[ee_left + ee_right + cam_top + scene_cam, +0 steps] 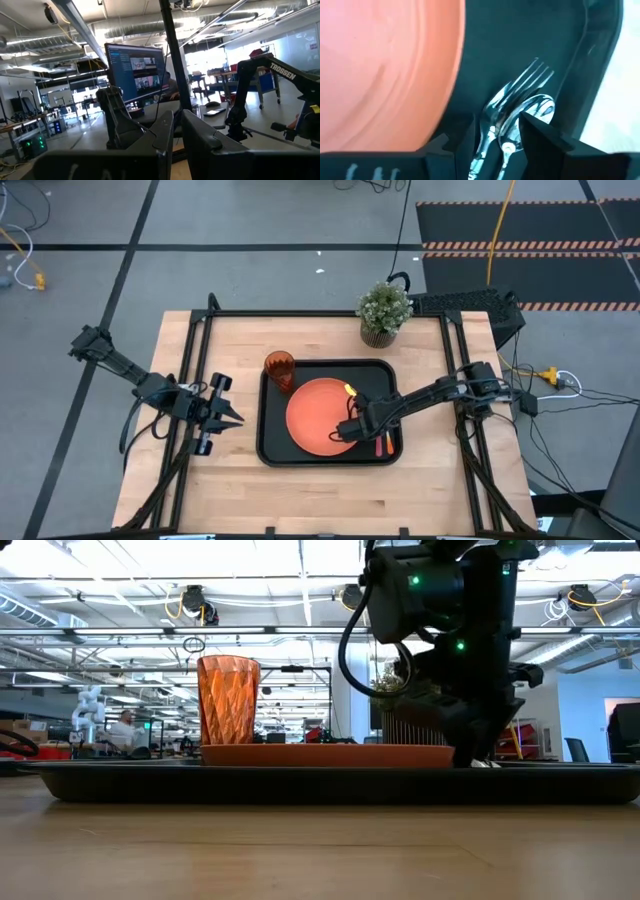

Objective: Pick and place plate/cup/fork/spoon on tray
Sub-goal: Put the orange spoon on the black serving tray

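From where I stood, the black tray (270,448) in the middle of the bench (330,500) already carried nearly everything: the plate (312,416) lay flat at its centre, the cup (279,369) stood upright in the tray's far left corner, and the fork (525,82) and spoon (537,107) lay side by side, touching, between the plate and the tray's right rim. The right pincer (347,430) was down low over the near right part of the tray, its jaws apart on either side of the two utensils' necks, clamped on neither as far as I could tell. The left pincer (222,413) waited just off the tray's left rim, jaws together and empty. I judged the last utensil was being set down; the next move called for a straight lift clear without dragging either piece.
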